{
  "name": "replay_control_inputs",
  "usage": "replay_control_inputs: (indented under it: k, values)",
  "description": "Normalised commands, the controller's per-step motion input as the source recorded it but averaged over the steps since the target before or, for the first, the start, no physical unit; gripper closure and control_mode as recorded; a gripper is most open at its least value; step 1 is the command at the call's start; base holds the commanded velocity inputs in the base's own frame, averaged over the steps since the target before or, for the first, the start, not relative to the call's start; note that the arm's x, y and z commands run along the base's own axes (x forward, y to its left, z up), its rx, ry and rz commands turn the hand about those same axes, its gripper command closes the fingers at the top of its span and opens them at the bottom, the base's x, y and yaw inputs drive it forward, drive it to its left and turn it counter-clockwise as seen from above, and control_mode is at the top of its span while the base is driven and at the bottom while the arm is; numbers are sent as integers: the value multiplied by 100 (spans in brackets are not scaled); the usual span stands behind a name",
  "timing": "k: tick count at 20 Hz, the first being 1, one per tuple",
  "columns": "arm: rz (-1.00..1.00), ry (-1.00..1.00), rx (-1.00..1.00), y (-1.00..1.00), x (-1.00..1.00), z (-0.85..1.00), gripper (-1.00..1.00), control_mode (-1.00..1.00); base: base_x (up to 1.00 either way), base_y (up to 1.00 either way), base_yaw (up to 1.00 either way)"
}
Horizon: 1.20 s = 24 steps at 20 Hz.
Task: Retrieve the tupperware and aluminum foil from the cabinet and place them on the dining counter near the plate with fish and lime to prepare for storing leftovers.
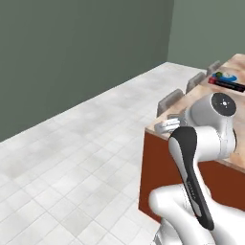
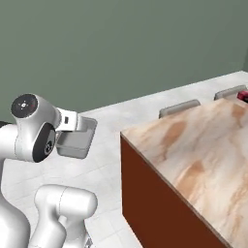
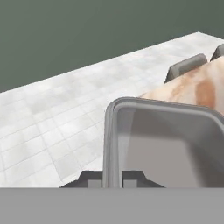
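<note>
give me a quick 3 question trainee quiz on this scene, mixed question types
1. True or false: the gripper is shut on a wall of the tupperware.
2. Multiple choice: the tupperware is A) resting on the dining counter, B) held in the air beside the counter, C) lying on the floor.
3. Fill in: on the far end of the counter, the aluminum foil lies beside the blue ____.

Key: 1 true; 2 B; 3 plate.

Foil carton (image 1: 228, 85) on dining counter (image 2: 203, 155)
</note>
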Motion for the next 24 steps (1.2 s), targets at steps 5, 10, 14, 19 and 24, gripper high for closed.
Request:
replay_control_inputs:
  k: [5,10,14,19,24]
  values:
    - [0,0,0,0,0,0,100,100,100,96,-39]
    - [0,0,0,0,0,0,100,100,100,100,-42]
    - [0,0,0,0,0,0,100,100,100,100,-45]
    - [0,0,0,0,0,0,100,100,100,100,-48]
    - [0,0,0,0,0,0,100,100,100,98,-49]
